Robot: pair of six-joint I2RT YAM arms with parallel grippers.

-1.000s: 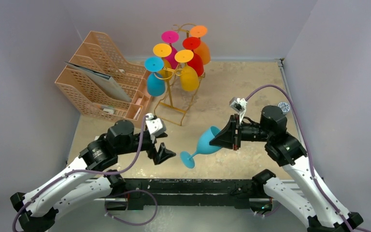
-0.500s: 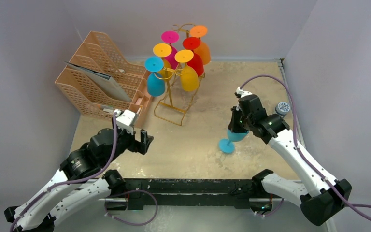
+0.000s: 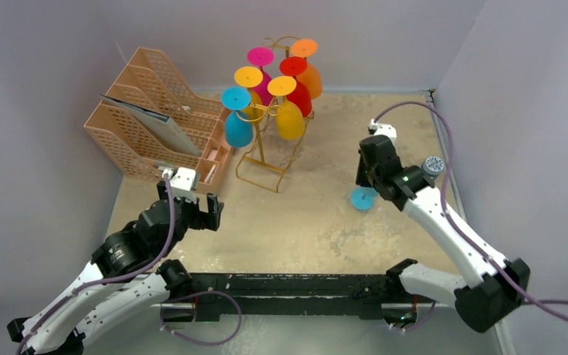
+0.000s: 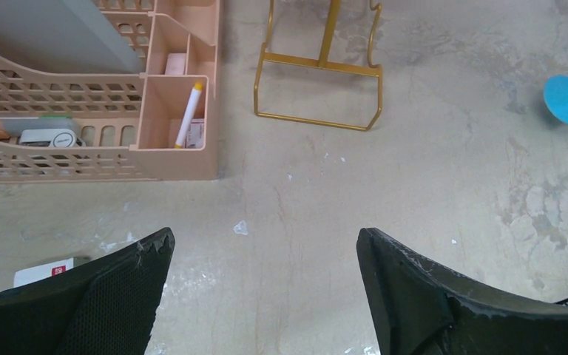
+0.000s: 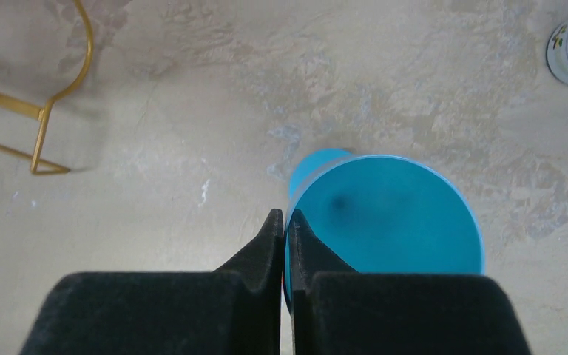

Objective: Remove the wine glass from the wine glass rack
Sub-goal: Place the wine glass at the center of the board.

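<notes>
Bare tabletop across the near middle; wine glass rack at the back middle and peach organizer at the far left.

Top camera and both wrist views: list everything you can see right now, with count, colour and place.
rack: one, gold wire, back middle of the table.
hanging glasses: six, upside down on the rack; one blue, two yellow, one pink, one red, one orange.
held glass: one, blue, upright, right side.
file organiser: one, peach, back left, papers inside.
small can: one, white and blue, far right edge.
left claw: open, empty, front left.
right claw: shut on the held glass's rim.
</notes>
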